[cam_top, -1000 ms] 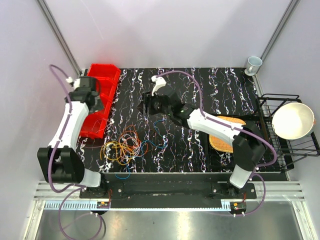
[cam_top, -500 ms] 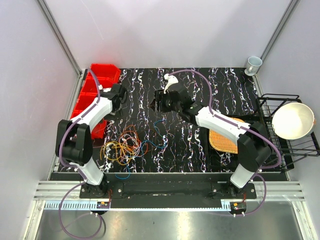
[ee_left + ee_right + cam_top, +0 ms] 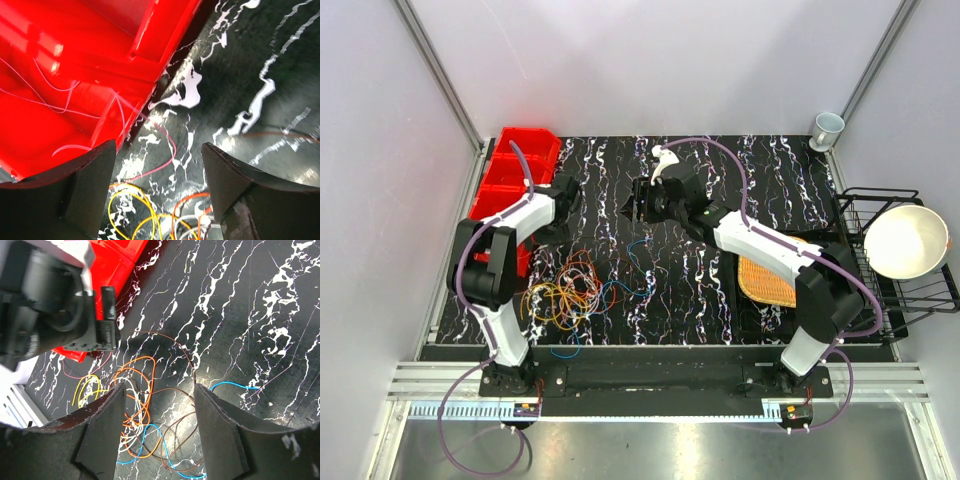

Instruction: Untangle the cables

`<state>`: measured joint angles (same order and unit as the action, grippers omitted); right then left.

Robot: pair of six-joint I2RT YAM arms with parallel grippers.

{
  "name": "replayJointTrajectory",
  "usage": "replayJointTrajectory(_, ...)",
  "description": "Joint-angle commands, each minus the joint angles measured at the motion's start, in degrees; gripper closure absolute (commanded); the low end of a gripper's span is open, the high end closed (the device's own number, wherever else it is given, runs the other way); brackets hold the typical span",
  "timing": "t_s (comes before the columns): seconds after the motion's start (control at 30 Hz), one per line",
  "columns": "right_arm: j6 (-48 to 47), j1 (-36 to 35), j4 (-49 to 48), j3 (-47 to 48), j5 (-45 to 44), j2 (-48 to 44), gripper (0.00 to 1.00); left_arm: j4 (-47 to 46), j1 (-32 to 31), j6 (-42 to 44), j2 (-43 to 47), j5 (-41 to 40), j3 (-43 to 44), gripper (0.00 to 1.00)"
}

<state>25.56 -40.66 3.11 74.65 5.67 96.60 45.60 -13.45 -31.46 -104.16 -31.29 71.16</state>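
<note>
The cables lie in a loose tangle of orange, yellow, red, brown, blue and whitish loops on the black marbled mat, front left. My left gripper hovers just behind the tangle, beside the red bin. It is open, with nothing between its fingers. Yellow and orange loops and a pink strand lie below it. My right gripper hangs open over the mat's middle, apart from the wires. Its wrist view looks down on orange loops, brown strands and a blue cable.
A red bin stands along the left edge, with thin pale strands inside. A woven orange mat lies at the right. Beyond it is a wire rack holding a white bowl. A cup stands at the back right corner.
My left arm has swung right from over the red bin to just behind the tangle, and its jaws have narrowed a little. My right gripper has shifted slightly to the right.
</note>
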Motion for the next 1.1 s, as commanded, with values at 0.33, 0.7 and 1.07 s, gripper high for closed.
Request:
replayJointTrajectory(0.33, 1.1, 0.9, -0.9, 1.9, 3.2, 1.5, 0.38, -1.7, 0.0, -0.1, -6.5, -4.2, 4.8, 0.44)
replayJointTrajectory(0.7, 1.6, 1.6, -1.3, 2.1, 4.3, 2.5, 0.39, -1.9, -0.1, 0.1, -9.0, -4.0, 6.0, 0.91)
replayJointTrajectory(1.07, 2.0, 1.9, -1.3, 2.4, 5.0, 2.0, 0.39, -0.3, -0.1, 1.1, -1.2, -1.1, 7.1, 1.0)
